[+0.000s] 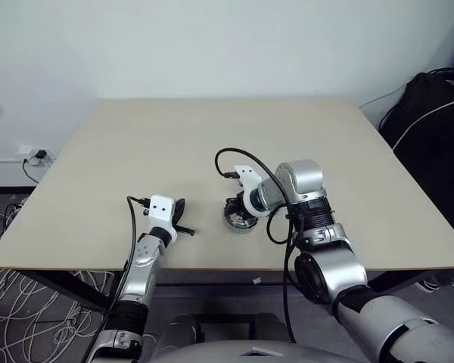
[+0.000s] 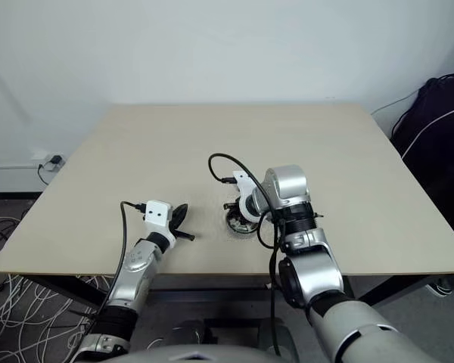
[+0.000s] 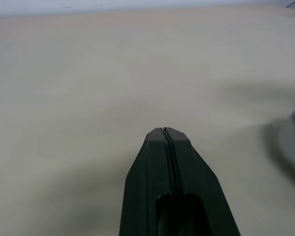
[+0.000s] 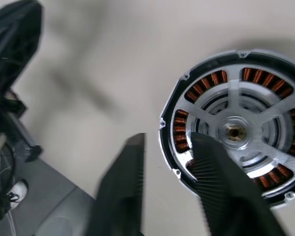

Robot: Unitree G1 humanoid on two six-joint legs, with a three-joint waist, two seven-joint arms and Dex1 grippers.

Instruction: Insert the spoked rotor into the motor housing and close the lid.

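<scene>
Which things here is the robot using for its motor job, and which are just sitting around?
For the job:
- spoked rotor, already sitting in the motor housing with copper windings
- right gripper, fingers apart, over the rotor's edge
- left gripper, shut, held nearby above the table

Just lying about:
- black bag beside the table
- cables on the floor

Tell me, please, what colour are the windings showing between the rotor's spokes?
Brown-copper, clearest in the right wrist view, on the motor housing beneath the spoked rotor.

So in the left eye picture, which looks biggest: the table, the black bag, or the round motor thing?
1. The table looks biggest.
2. The black bag, cut off by the picture's edge, so maybe bigger.
3. The motor housing, smallest, partly behind the right gripper.
</scene>
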